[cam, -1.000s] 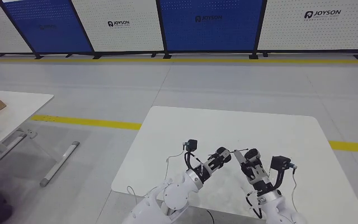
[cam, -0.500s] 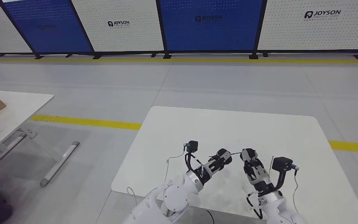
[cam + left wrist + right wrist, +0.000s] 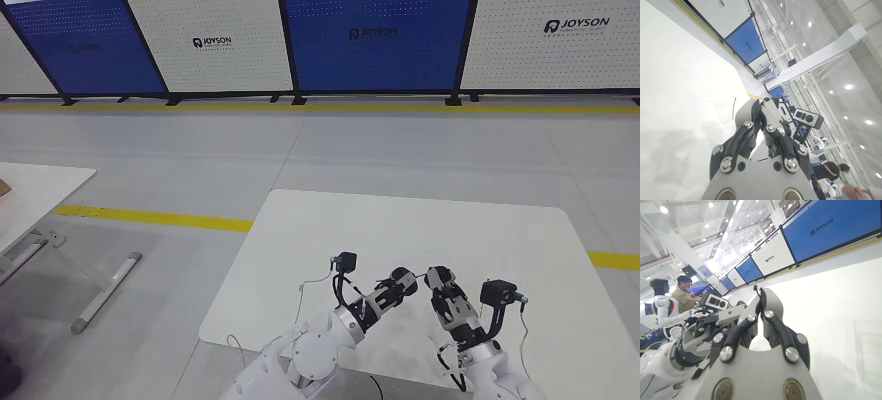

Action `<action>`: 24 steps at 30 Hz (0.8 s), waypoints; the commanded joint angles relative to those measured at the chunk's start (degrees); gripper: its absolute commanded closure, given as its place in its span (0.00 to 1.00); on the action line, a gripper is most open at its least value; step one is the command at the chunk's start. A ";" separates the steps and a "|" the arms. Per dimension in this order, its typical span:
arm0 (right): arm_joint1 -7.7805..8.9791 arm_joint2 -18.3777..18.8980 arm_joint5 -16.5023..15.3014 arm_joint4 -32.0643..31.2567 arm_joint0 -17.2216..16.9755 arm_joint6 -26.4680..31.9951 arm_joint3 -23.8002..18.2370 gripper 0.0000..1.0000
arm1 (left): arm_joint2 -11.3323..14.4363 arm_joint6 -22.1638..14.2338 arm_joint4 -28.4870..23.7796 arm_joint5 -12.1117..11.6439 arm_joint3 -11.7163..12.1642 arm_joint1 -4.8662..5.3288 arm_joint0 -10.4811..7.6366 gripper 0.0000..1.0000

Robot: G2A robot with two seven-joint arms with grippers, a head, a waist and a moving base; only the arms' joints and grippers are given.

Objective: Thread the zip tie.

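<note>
The black zip tie (image 3: 757, 291) sticks up out of my right gripper (image 3: 761, 298), which is shut on it; its small square head is at the free end. In the left wrist view the zip tie (image 3: 734, 108) is a thin upright strand whose lower end is in plain view just left of a finger. My left gripper (image 3: 760, 105) is shut, and I see nothing between its pads. In the top view the left gripper (image 3: 401, 279) and right gripper (image 3: 436, 276) hover close together, tips pointing away from me, over the near part of the white table (image 3: 420, 225).
The near table edge (image 3: 215, 335) lies just behind the arms, with free surface ahead and to the right. A second table (image 3: 35, 190) stands far left across the floor. Blue and white fence panels (image 3: 375, 45) close off the back.
My right gripper has closed on the zip tie. The left gripper has barely moved.
</note>
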 commanded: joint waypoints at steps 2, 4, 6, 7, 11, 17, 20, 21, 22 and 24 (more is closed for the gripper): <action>-0.02 0.06 0.03 -0.01 0.00 -0.09 -0.10 1.00 | -0.23 -0.18 -0.66 0.46 0.04 0.01 0.06 1.00; -0.04 0.12 0.10 0.01 -0.02 -0.11 -0.17 1.00 | -0.20 -1.69 -0.61 1.08 0.00 0.09 -0.13 0.72; -0.05 0.14 0.19 -0.07 -0.02 -0.08 -0.20 1.00 | -0.24 -3.31 -1.54 0.80 0.03 0.16 -0.21 0.42; -0.06 0.15 0.31 -0.17 0.02 0.01 -0.19 1.00 | -0.48 -3.69 -2.19 0.74 0.14 0.19 -0.28 0.24; -0.13 0.18 0.98 -0.02 0.23 0.14 -0.04 1.00 | -0.76 -3.85 -2.46 0.31 0.07 0.26 -0.20 0.22; -0.21 0.74 1.86 0.62 0.44 0.00 0.08 1.00 | -1.50 -3.02 -2.36 -0.02 -0.58 0.42 0.31 0.55; -0.20 1.10 1.92 0.70 0.31 -0.03 -0.07 1.00 | -1.86 -2.64 -2.38 -0.01 -0.71 0.49 0.52 0.61; -0.20 1.21 1.88 0.70 0.22 -0.01 -0.14 1.00 | -1.92 -2.56 -2.38 0.00 -0.75 0.51 0.59 0.65; -0.19 1.28 1.85 0.70 0.17 -0.01 -0.20 1.00 | -1.95 -2.49 -2.27 0.08 -0.68 0.52 0.61 0.71; -0.20 1.37 1.79 0.67 0.07 0.02 -0.27 1.00 | -1.81 -2.28 -1.88 0.28 -0.44 0.50 0.48 0.81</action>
